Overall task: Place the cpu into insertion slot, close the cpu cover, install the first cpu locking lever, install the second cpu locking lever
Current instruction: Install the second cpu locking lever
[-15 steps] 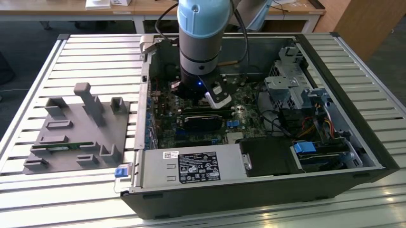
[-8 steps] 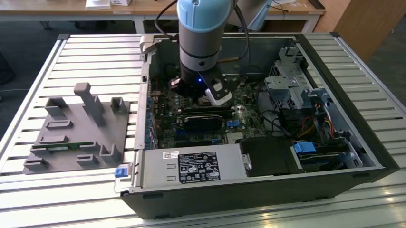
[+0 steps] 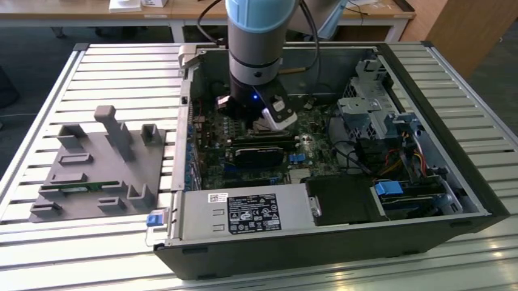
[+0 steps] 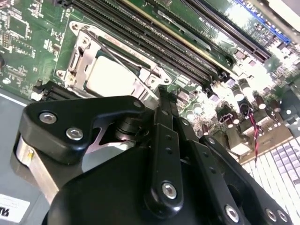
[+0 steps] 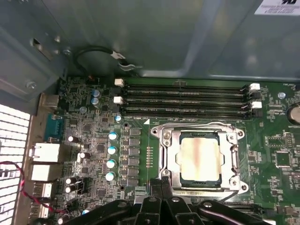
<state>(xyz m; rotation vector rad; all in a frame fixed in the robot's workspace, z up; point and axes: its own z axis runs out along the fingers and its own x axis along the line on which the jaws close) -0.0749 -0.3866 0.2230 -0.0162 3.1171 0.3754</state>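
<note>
We see the cpu (image 5: pixel 200 158) seated in its socket, the cpu cover (image 5: pixel 201 132) closed over it. Tool (image 5: pixel 161 183) at the socket's 7 o'clock edge, fingers pressed together, empty. Lever stage, we judge; next needs hooking a lever.

Open black computer case (image 3: pixel 453 182) lies on a white slatted table (image 3: pixel 97 254). Green motherboard (image 5: pixel 93 140) sits under the jaws. Four black memory slots (image 5: pixel 187 98) run just beyond the jaws, white clips at their ends. Row of blue-topped capacitors (image 5: pixel 111 154) stands just beside the jaws. Power supply box (image 3: pixel 242 213) with its label sits well apart from the jaws, at the case edge. Grey plastic fixture (image 3: pixel 101 167) rests outside the case, on the exterior view's left.
</note>
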